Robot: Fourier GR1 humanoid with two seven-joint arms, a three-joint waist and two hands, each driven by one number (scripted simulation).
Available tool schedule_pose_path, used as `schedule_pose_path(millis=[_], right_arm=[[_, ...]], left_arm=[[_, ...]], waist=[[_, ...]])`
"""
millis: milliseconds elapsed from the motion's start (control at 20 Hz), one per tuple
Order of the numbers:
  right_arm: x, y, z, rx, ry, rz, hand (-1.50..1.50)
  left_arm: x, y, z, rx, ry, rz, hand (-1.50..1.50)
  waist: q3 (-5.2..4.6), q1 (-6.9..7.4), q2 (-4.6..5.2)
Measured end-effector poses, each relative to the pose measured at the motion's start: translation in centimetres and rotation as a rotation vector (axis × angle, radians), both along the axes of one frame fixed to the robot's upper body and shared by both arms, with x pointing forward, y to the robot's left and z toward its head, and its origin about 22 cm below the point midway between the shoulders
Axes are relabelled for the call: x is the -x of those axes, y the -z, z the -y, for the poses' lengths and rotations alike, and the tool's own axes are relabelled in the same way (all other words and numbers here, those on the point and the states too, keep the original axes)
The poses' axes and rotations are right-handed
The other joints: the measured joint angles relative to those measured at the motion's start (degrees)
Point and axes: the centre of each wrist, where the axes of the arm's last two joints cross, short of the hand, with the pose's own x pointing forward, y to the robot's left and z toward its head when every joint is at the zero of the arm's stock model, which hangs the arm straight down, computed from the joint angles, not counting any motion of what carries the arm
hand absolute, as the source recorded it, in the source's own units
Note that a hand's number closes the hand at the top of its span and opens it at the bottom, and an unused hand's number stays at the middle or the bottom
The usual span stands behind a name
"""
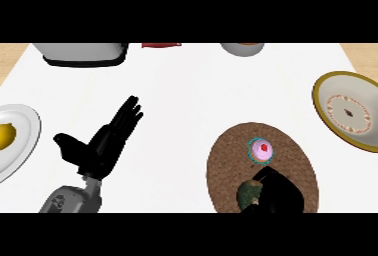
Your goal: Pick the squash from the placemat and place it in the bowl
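Item one, the white counter [192, 85] fills the view, with pale wood showing at its upper corners. Item two, a brown oval placemat [295, 155] lies right of centre at the near edge. Item three, a gold-rimmed bowl [328, 92] with a patterned inside sits at the right edge, apart from the placemat. Item four, a white plate [26, 125] at the left edge carries a yellow item [6, 135], cut off by the edge. Item five, a grey appliance [80, 52] on a black base stands at the far left of the counter. Item six, the left hand [100, 145] rests at lower left, well apart from the placemat, fingers straight and together, pointing away, thumb spread to the side. A dark marking on its grey forearm [70, 200] is too small to read. Item seven, the right hand [280, 192] sits over the near part of the placemat; whether it is open or clamped cannot be told. Item eight, the dark green squash [249, 191] lies on the placemat at its near end, directly against the left side of the right hand, which partly covers it. Item nine, a pink-topped cupcake [261, 151] in a teal case stands on the placemat just beyond the right hand. Item ten, a grey rounded vessel [242, 48] and a red object [161, 45] sit at the far edge, both cut off.
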Motion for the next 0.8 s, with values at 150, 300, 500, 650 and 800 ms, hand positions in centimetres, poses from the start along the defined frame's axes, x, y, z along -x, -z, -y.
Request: schedule_pose_path(millis=[150,300,500,650,800], right_arm=[[0.1,-0.1,-0.1,0.027,-0.006,0.006,1.50],[-1.4,0.2,0.7,0.037,-0.079,-0.005,1.50],[-2.7,0.3,3.5,0.051,-0.272,-0.053,1.50],[-4.2,-0.4,5.7,0.103,-0.355,-0.065,1.50],[-5.1,-2.2,6.4,0.148,-0.364,-0.019,1.50]], left_arm=[[-0.2,-0.6,-0.1,0.002,0.006,0.001,0.00],[0.2,-0.5,0.1,0.006,0.006,0.005,0.00],[0.1,-0.8,0.1,0.006,0.011,0.006,0.00],[0.1,-0.4,-0.2,0.001,0.013,0.005,0.00],[0.3,-0.6,-0.1,-0.005,0.007,0.002,0.00]], waist=[[0.03,0.02,0.00],[0.06,0.21,0.03],[0.11,0.70,0.01],[0.19,0.55,0.12],[0.29,0.31,0.23]])
